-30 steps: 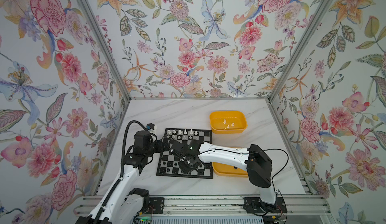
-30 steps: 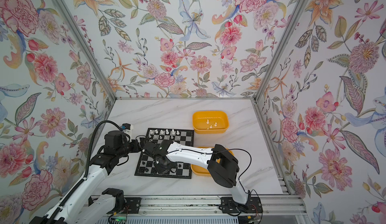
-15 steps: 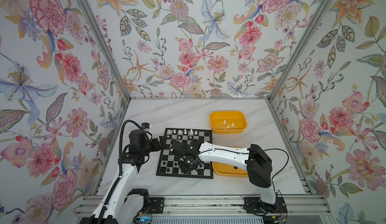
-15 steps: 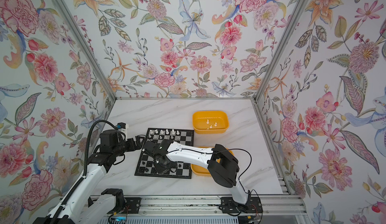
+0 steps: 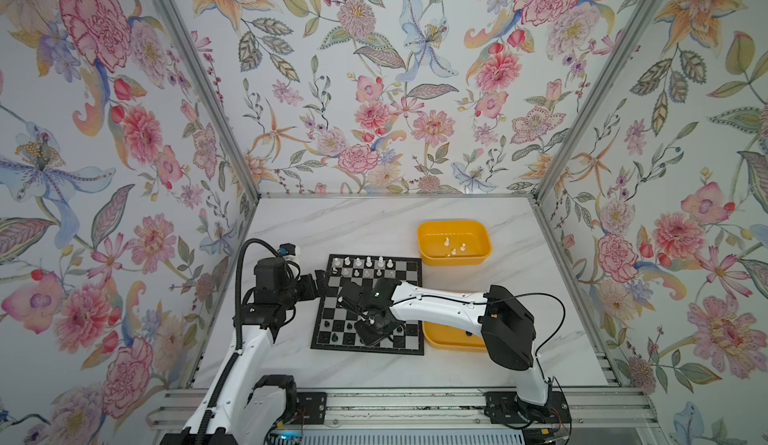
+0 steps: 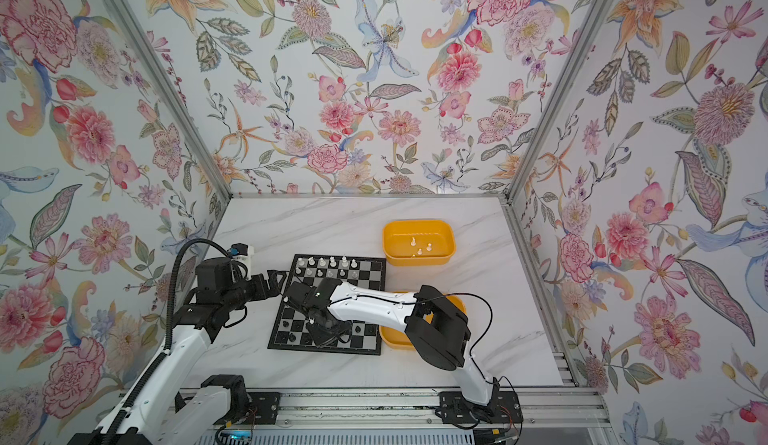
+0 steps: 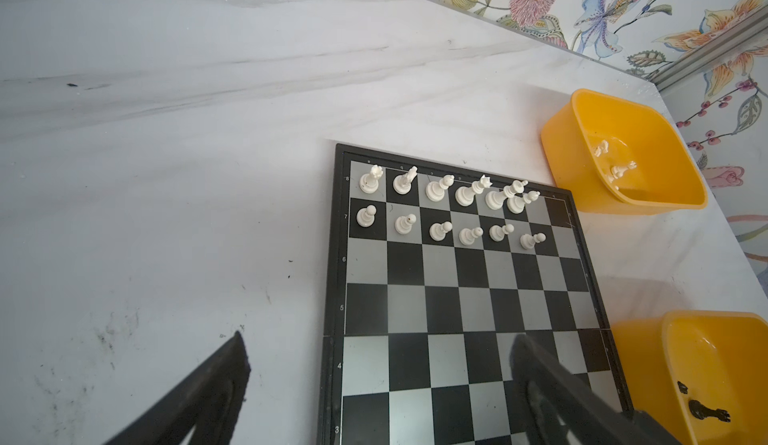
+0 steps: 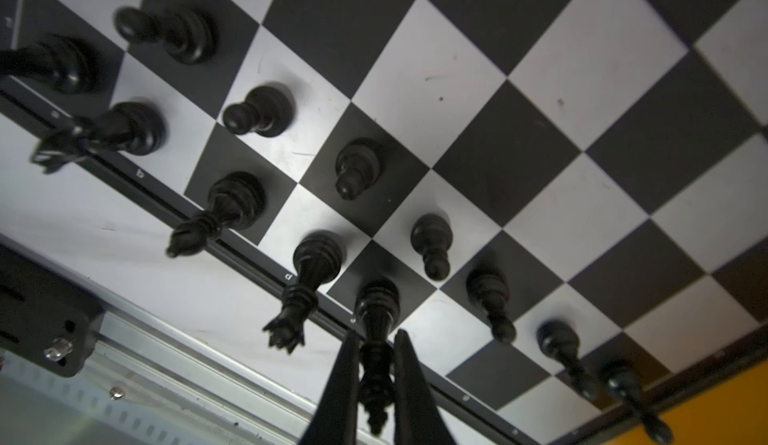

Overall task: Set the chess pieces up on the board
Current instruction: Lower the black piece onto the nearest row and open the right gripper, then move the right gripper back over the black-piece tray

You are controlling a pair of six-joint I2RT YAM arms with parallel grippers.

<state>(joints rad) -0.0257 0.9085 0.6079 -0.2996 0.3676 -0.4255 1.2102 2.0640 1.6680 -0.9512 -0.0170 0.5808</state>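
Clearance along one line decides your next move. At the near edge of the board, your right gripper has its fingers clamped on the upper stem of a tall black piece. The piece stands upright, its long axis rising from a dark square straight up between the two fingers. Its base looks seated on the board's nearest row, though you cannot tell for sure that it touches. Other black pieces stand on the board's two nearest rows, one crowned neighbour just beside the held one, so I judge any exit should run up along that axis, not sideways.

This arm is plainly the nearer one. Your left gripper hangs over the board's left edge with its fingers wide apart and nothing between them, well apart from the held piece.

Farther on, white pieces fill most of the board's two far rows, with the last two squares in each row bare. Off the board's right side sits a yellow tub with black pieces left in it. Beyond the far right corner, a second yellow tub holds a few white ones.
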